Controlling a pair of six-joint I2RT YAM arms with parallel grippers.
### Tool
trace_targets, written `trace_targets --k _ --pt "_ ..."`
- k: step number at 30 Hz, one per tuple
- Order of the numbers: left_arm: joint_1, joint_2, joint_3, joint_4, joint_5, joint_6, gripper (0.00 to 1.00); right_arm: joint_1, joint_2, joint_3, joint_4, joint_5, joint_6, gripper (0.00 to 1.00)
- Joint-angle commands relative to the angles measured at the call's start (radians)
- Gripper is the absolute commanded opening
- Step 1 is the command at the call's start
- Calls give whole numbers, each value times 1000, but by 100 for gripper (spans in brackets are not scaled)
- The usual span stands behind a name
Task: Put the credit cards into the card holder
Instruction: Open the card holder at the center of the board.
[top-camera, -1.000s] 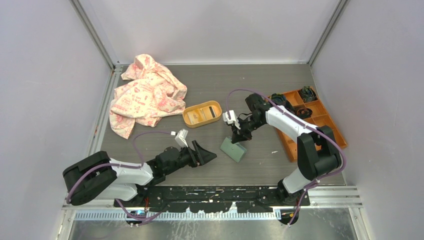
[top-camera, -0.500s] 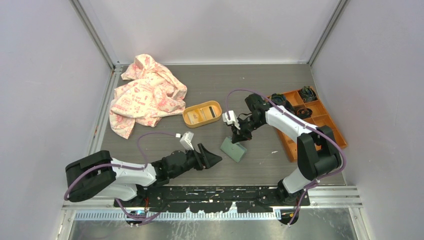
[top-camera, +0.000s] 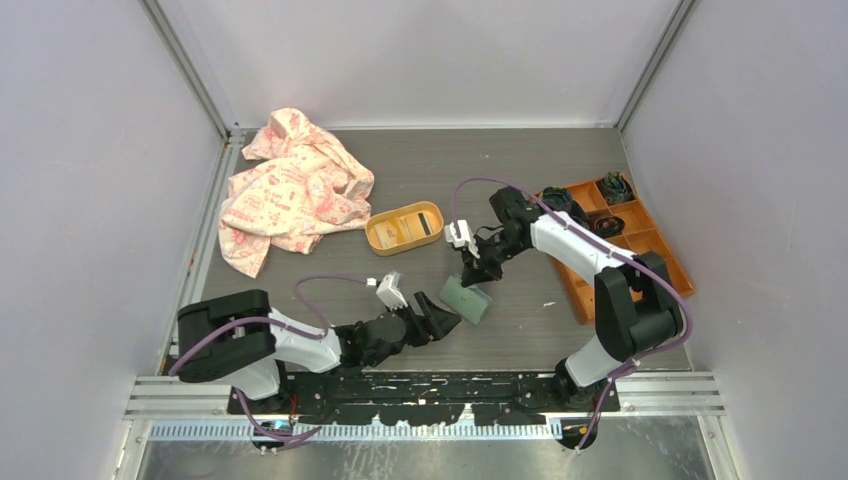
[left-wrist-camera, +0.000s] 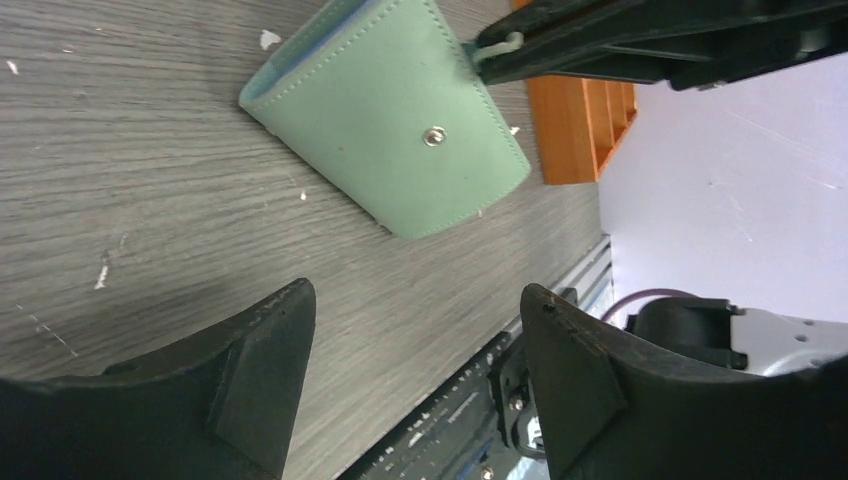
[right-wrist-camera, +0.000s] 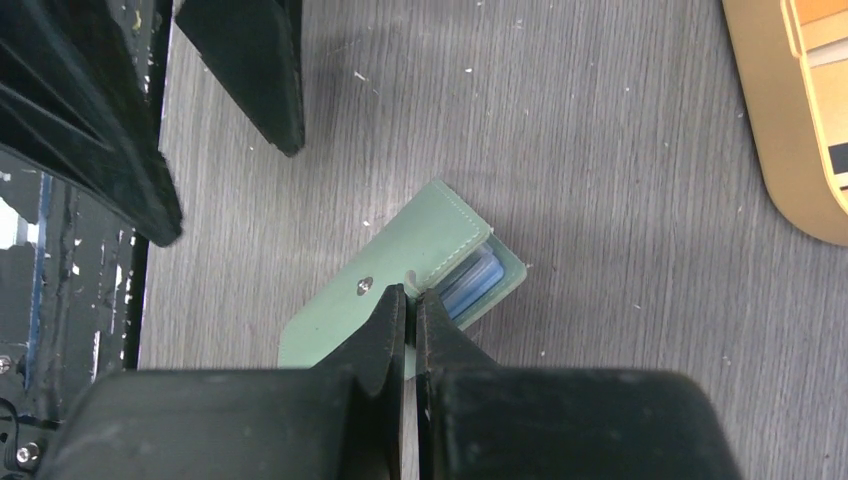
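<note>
The sage-green card holder is held up above the table, its snap button facing up. My right gripper is shut on the edge of its flap, and bluish-grey inner slots show under the lifted edge. My left gripper is open and empty, low over the table, just near-left of the card holder. Its two fingers show in the right wrist view. Credit cards, beige and dark, lie in the yellow-orange oval tray behind the card holder.
A pink patterned cloth lies at the back left. An orange compartment box with dark items stands at the right, also in the left wrist view. The black rail runs along the near edge.
My left arm has swung forward and to the right, bringing its open gripper close to the card holder. The right gripper and the card holder have stayed put.
</note>
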Motion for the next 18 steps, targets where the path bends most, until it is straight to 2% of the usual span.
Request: trace_targets --k 1,4,7,12,18 --pt "-5 69 15 170 -84 7 77 12 -63 -2 31 -80 33 1" --pt "-5 105 24 224 -107 36 81 15 -65 -2 39 -100 52 1" --pt "-4 119 52 211 -127 64 82 22 -61 -3 39 -101 55 1" --pt "-4 120 104 108 -146 43 84 24 -63 -2 42 -100 57 1" --pt "-3 93 166 -110 -188 -55 85 23 -62 -2 43 -99 61 1"
